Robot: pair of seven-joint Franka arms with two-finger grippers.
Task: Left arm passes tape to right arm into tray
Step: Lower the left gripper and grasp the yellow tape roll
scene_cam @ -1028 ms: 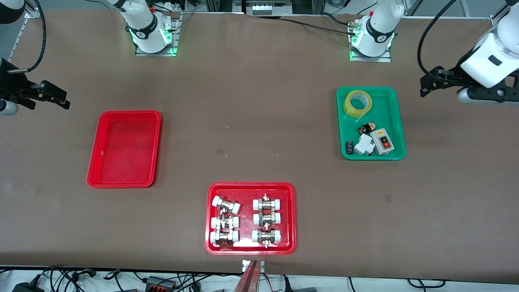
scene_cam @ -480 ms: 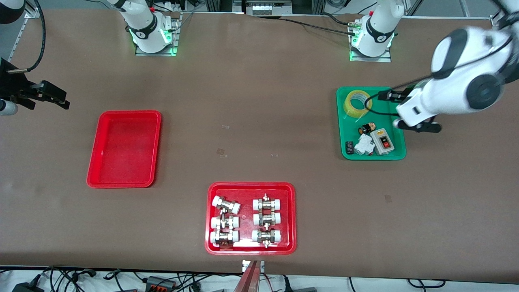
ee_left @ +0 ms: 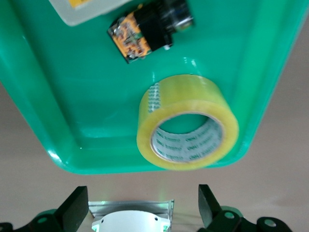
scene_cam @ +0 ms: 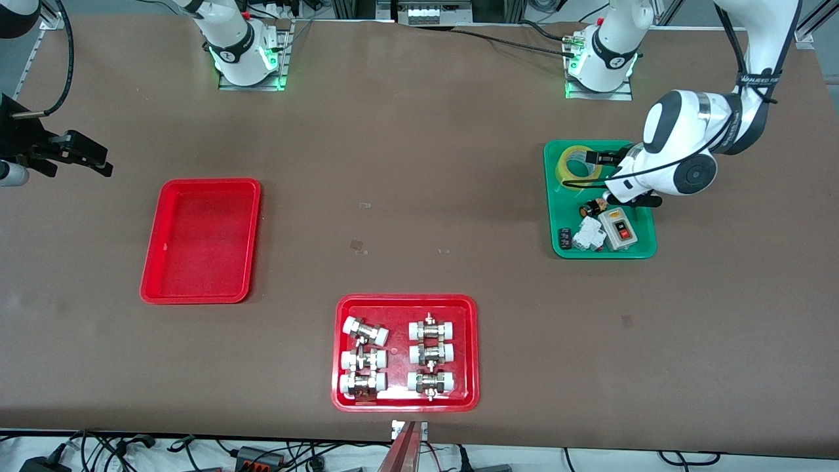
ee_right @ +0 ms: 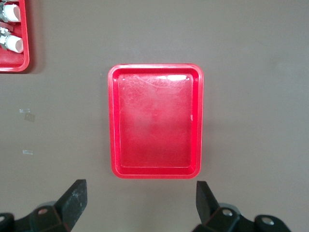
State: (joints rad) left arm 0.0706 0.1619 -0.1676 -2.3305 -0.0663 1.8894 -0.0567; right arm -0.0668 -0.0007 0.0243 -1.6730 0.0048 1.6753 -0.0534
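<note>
The tape [scene_cam: 564, 169] is a yellow roll that lies tilted in the corner of the green tray [scene_cam: 552, 203] farthest from the front camera. In the left wrist view the tape [ee_left: 183, 99] shows its pale core. My left gripper [scene_cam: 593, 157] hovers over the green tray right by the tape, open and empty [ee_left: 142, 212], touching nothing. The empty red tray [scene_cam: 203, 242] sits toward the right arm's end of the table and lies in the middle of the right wrist view [ee_right: 154, 125]. My right gripper [scene_cam: 98, 160] waits above the bare table beside it, open and empty [ee_right: 140, 208].
The green tray also holds a grey switch box [scene_cam: 619, 229], a white breaker [scene_cam: 588, 235] and a small black-and-orange part [scene_cam: 592, 208], also in the left wrist view [ee_left: 145, 34]. A red tray with metal fittings [scene_cam: 341, 354] sits near the front edge.
My left arm has swung in from the table's end and come down over the green tray, bringing its gripper next to the tape. The right arm has not moved.
</note>
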